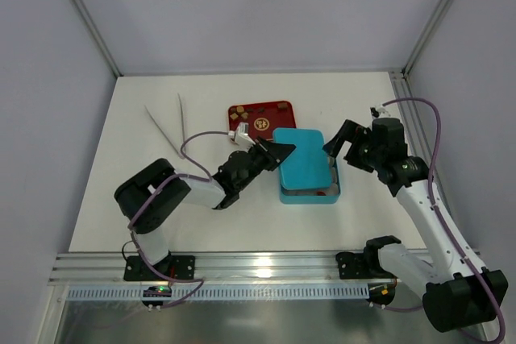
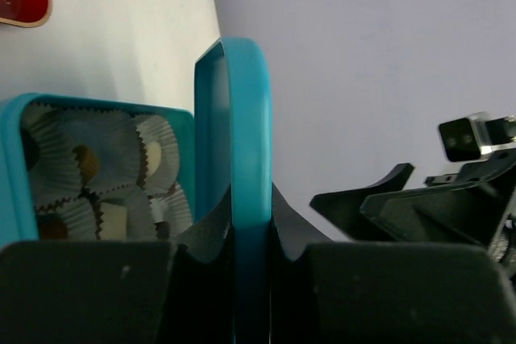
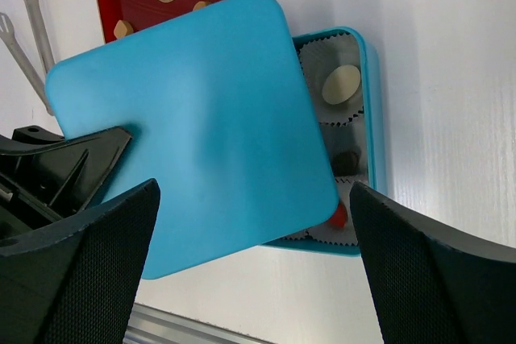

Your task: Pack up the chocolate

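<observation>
Left gripper [image 1: 278,153]: nearest the middle of the table, we find its fingers clamped on the left edge of a teal lid [image 1: 302,151]. The left wrist view shows the lid edge-on between the pads.
Why held so: gripping the thin edge leaves the lid's flat face free to go down over the box, as we judge it.
Lid position: it hangs over a teal box [image 1: 310,197] but sits off toward the far left. The box's near and right rim show uncovered, and we cannot tell whether lid and box touch.
Box contents: crinkled paper cups [image 2: 157,151] fill the box, with chocolate [image 3: 341,84] in them, cream and dark pieces.
Right gripper [image 1: 337,144]: its jaws stand wide apart and empty, touching nothing. It hovers just above the box's right side, where we think it is placed to steady or press the lid.
Red tray [image 1: 260,110]: this lies just beyond the box, toward the table's far edge, with a few loose chocolate pieces on it.
Tongs [image 1: 165,126]: these lie on the table, well to the left of the tray.
Stage: we judge this to be the closing of the box.
</observation>
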